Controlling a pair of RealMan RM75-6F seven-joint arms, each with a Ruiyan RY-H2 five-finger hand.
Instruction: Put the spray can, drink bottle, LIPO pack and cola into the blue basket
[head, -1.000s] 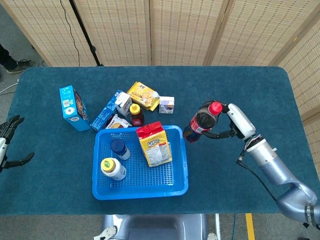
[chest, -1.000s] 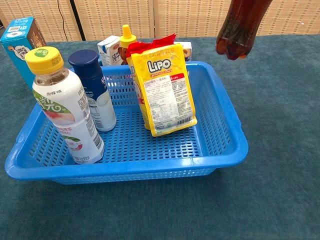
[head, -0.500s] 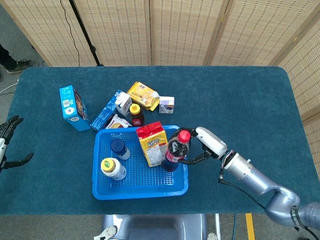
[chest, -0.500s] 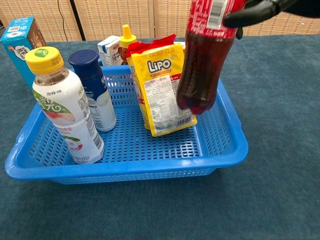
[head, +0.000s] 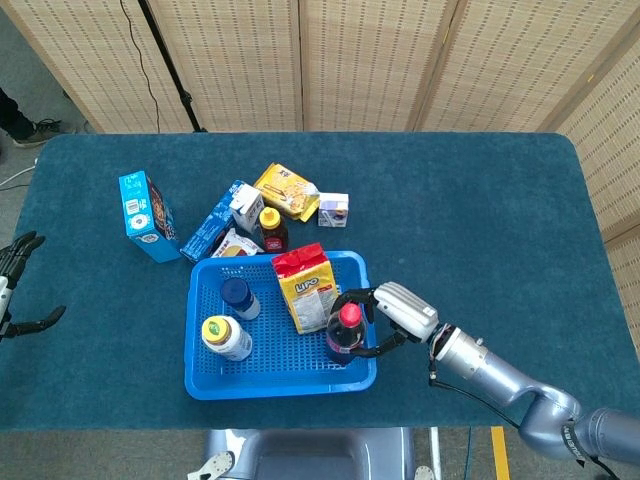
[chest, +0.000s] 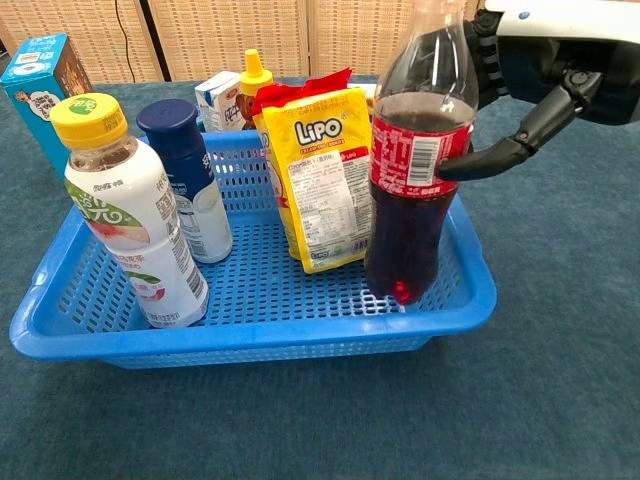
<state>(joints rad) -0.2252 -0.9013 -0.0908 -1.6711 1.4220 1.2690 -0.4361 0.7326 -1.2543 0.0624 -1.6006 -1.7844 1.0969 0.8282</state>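
I judged it best to settle the cola (chest: 415, 190) flat on the blue basket (chest: 455, 300) floor before loosening; my right hand (head: 392, 312) gripped it upright in the near right corner, dark, red-labelled, beside the LIPO pack (chest: 320, 180); my left hand (head: 18, 290) hung open, far off.

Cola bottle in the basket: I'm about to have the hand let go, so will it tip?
Possibly. The cola bottle is tall and narrow, held just above the perforated basket flooring. Mostly full, so probably heavy and fairly steady; the LIPO pack alongside might catch it.
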